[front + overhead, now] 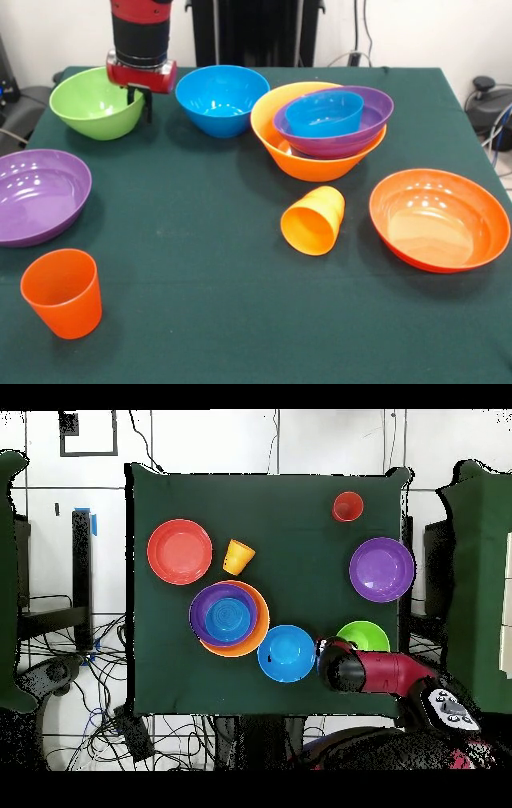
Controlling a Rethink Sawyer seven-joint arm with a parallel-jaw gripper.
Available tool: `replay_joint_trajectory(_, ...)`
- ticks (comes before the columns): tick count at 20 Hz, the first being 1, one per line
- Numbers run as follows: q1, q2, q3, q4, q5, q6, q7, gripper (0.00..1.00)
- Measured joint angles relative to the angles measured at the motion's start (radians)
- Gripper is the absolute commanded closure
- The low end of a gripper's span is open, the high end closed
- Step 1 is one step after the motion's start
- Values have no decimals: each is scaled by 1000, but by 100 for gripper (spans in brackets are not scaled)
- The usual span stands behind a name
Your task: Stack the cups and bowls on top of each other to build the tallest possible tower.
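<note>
The robot's hand (138, 102) is hanging at the inner rim of the glossy lime-green plastic bowl (94, 104), its short dark fingers (148, 106) pointing down; they are showing as closed, one just beyond the rim, with the bowl's wall between them. That placing is suggesting a rim pinch, since a smooth round bowl is offering no other grip.

Just beside it, the medium blue plastic bowl (222, 99) is sitting upright on the bench (200, 320), covered in dark green cloth. Next along, the tower (324, 128) is standing: a large yellow-orange bowl (308, 164) as base, a shallow purple bowl (356, 136) tilted inside it, and a small translucent blue bowl (324, 114) nested on top.

Nearer the front, the yellow-orange tapered cup (314, 220) is lying on its side, so it may roll. The wide red-orange bowl (439, 219), the second purple bowl (38, 194) and the upright red-orange cup (62, 293) are waiting well apart.
</note>
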Motion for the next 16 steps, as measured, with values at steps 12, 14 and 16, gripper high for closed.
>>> replay_joint_trajectory(12,-11,-68,29,1,-5,63,0,100)
replay_joint_trajectory(14,-13,-102,44,4,-1,110,0,100)
replay_joint_trajectory(16,-19,-153,73,10,9,179,0,100)
